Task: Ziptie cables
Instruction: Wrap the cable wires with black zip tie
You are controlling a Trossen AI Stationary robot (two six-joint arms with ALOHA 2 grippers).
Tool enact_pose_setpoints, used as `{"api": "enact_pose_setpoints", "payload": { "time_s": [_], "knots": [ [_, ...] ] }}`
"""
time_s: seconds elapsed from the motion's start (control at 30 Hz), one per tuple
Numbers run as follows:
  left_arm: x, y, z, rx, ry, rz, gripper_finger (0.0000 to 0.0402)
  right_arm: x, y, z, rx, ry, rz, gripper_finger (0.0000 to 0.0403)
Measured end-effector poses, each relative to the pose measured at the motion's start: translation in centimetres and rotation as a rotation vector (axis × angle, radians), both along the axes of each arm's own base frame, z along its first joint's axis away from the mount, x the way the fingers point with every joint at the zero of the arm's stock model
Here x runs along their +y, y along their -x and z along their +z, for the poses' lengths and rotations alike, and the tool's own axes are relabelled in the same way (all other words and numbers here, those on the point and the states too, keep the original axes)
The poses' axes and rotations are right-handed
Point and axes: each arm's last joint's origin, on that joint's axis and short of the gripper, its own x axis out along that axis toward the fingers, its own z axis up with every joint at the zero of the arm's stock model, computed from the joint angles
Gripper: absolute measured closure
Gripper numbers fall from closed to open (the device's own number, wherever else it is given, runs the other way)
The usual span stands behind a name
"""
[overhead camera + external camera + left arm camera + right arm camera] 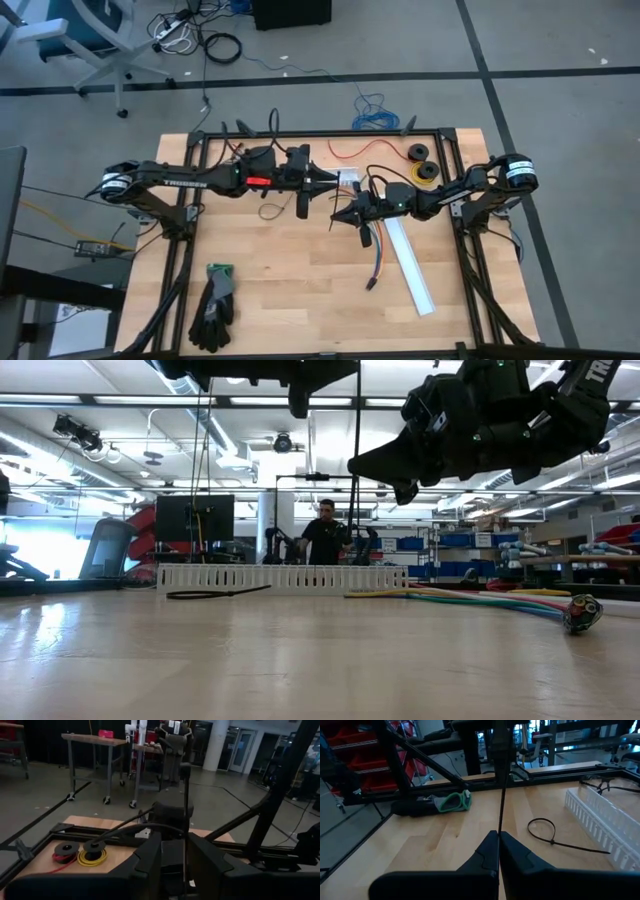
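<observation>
The cables (372, 255), a bundle of coloured wires ending in a small dark connector (583, 612), lie flat on the wooden table beside a white slotted channel (410, 265). No gripper touches them. A thin black ziptie (501, 785) runs through the air from my right gripper (498, 837) up to my left gripper (176, 855). Both grippers hover above the table's middle, tips facing each other: left gripper (328, 181), right gripper (340, 214) lower and nearer the cables. Only the right one is shut on the ziptie. My left gripper has the ziptie's strip (185, 820) running in between its two fingers (152, 852), which lie level and point toward the table's right. The contact itself is hidden between the dark fingers. The strip is clear of the table. My right gripper pinches the ziptie's lower end (499, 831) between its two fingertips (487, 847). The fingers lie level and point toward the table's left. From there the strip rises straight toward the left gripper, well above the table.
A second black ziptie (542, 827), looped, lies loose on the table. A pair of black and green gloves (215, 305) sits near the front left. Red and yellow wire spools (420, 165) stand at the back right. A black metal frame (190, 200) borders the table. A person (325, 535) stands far behind.
</observation>
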Motion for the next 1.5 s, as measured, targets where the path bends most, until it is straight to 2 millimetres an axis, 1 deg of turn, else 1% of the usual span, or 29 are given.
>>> {"api": "enact_pose_setpoints", "payload": {
  "time_s": [0.17, 0.33, 0.5, 0.93, 1.07, 1.3, 1.5],
  "knots": [
    [0.02, -0.32, -0.03, -0.031, 0.003, -0.003, 0.03, 0.0, 0.0, -0.05, 0.005, -0.001, 0.0, 0.0403],
    [0.03, -0.29, 0.45, -0.08, 0.014, -0.003, 0.03, -0.01, 0.01, -0.2, 0.02, 0.0, 0.0, 0.0403],
    [0.12, -0.29, 0.46, -0.082, 0.019, 0.027, 0.03, -0.01, 0.01, -0.21, 0.022, -0.001, 0.0, 0.0403],
    [0.13, -0.26, 0.78, -0.115, 0.038, 0.029, 0.0301, 0.0, 0.02, -0.25, 0.025, -0.001, 0.001, 0.0403],
    [0.13, -0.26, 0.78, -0.114, 0.042, 0.029, 0.032, 0.02, 0.02, -0.25, 0.025, -0.001, 0.002, 0.0403],
    [0.13, -0.28, 0.62, -0.098, 0.045, 0.03, 0.0389, 0.02, 0.02, -0.25, 0.026, -0.002, 0.004, 0.0403],
    [0.21, -0.28, 0.55, -0.091, 0.04, 0.056, 0.0397, 0.03, 0.02, -0.26, 0.027, -0.002, 0.008, 0.0403]
  ]
}}
